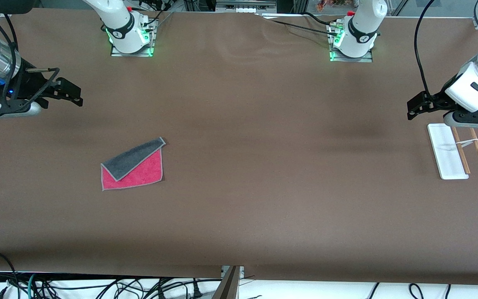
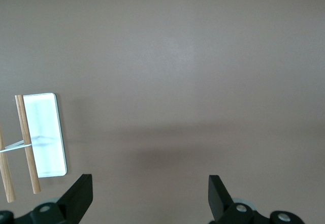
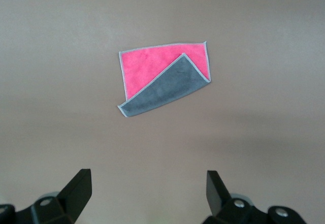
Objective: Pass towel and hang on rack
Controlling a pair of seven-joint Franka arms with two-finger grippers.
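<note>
Robotics lab, by the look of it. Two white Franka arm bases (image 1: pixel 129 31) and (image 1: pixel 353 35) are bolted on metal plates w/ green status LEDs, at the table (image 1: pixel 239 216) edge farthest from the front cam. Table is covered in plain brown sheeting. Loose black cables (image 1: pixel 98 288) pile up below the edge nearest the cam, plus more cabling and aluminium framing by the bases.

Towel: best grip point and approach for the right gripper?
Probably the folded-over grey flap's free corner on the towel, from straight above. The towel lies flat on the table, and the doubled cloth there should pinch more easily. The right gripper is open.
</note>
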